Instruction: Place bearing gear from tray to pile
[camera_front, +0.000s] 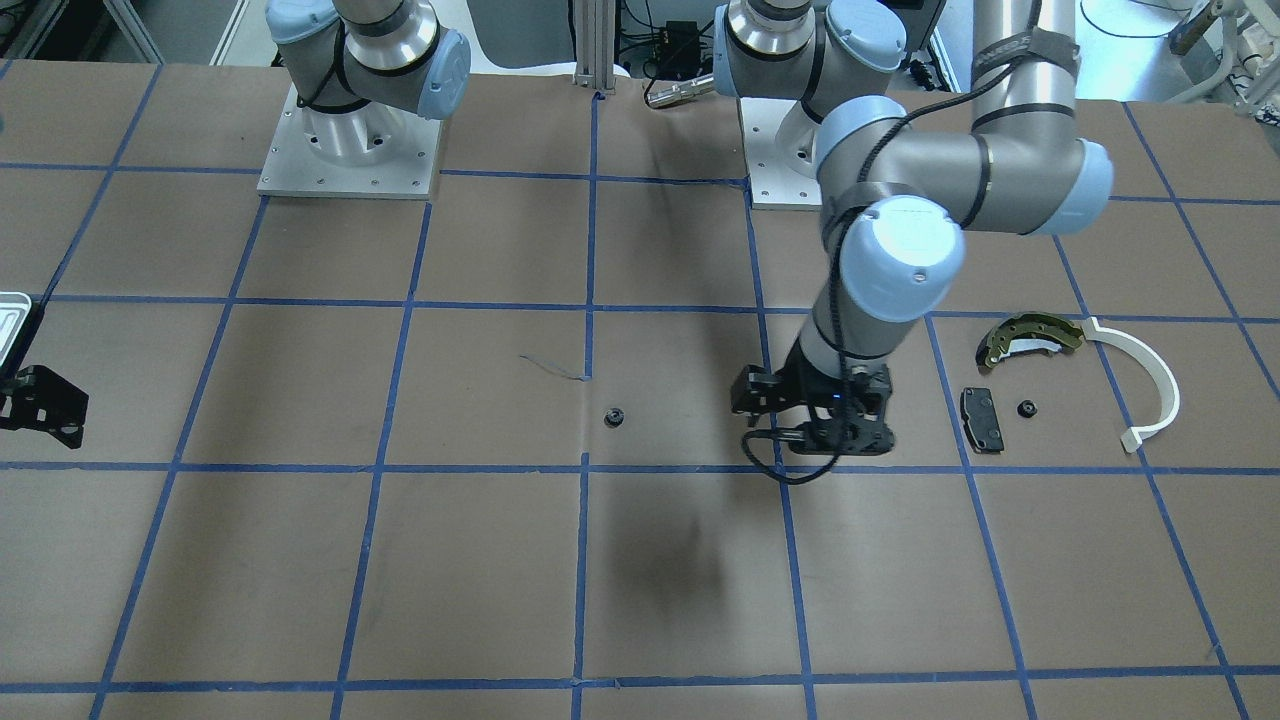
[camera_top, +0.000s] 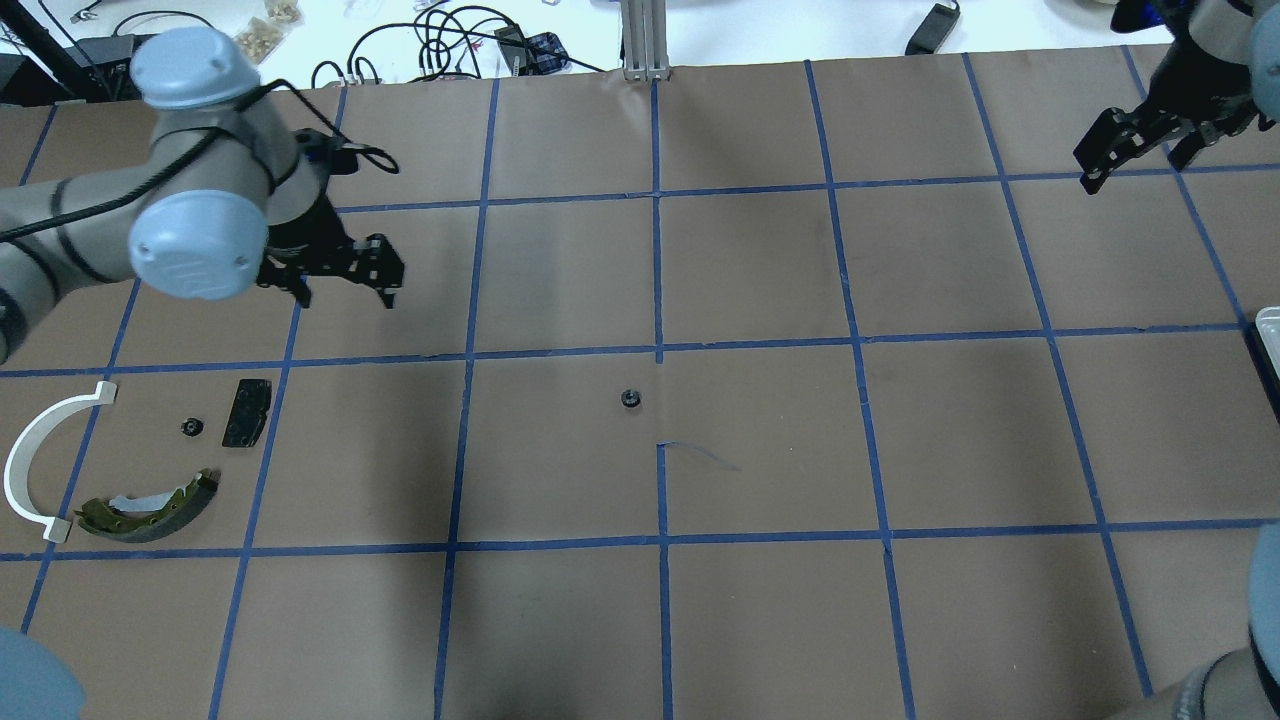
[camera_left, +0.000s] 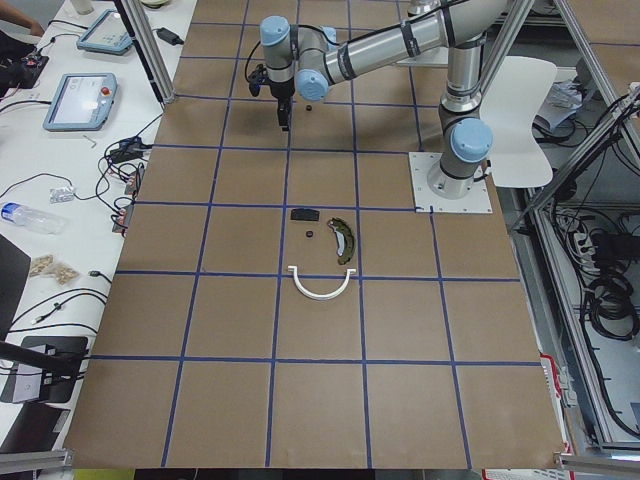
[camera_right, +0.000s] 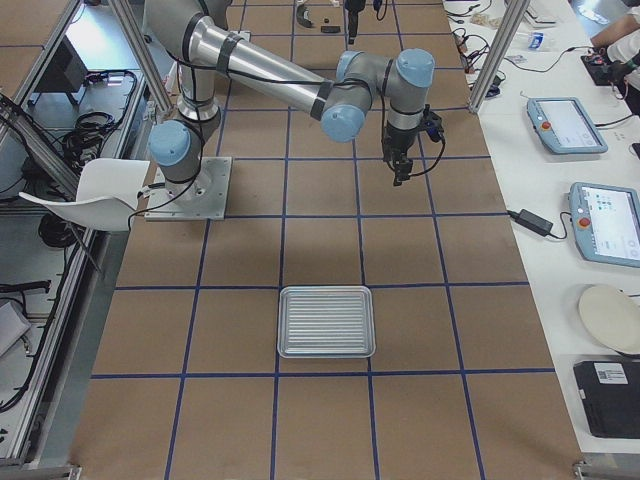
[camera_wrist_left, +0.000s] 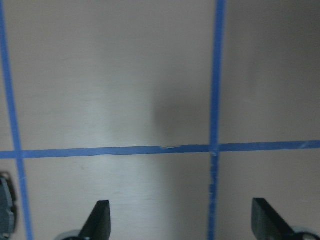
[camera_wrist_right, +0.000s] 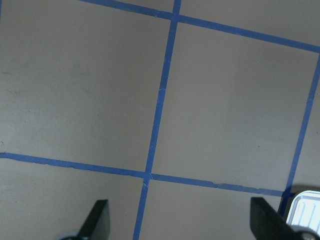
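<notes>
One small black bearing gear (camera_top: 630, 398) lies alone on the brown table near its centre, also in the front view (camera_front: 614, 417). A second gear (camera_top: 190, 428) lies in the pile, between the black brake pad (camera_top: 246, 411), the olive-gold brake shoe (camera_top: 150, 505) and the white arc (camera_top: 40, 455). The silver tray (camera_right: 327, 321) looks empty. My left gripper (camera_top: 346, 296) is open and empty, above the table beside the pile. My right gripper (camera_top: 1135, 165) is open and empty, beyond the tray, whose corner shows in its wrist view (camera_wrist_right: 305, 210).
The table is brown paper with a blue tape grid (camera_top: 658, 352). Cables and small items lie on the white bench beyond the far edge (camera_top: 450, 40). The arm bases (camera_front: 350, 140) stand at the robot's side of the table.
</notes>
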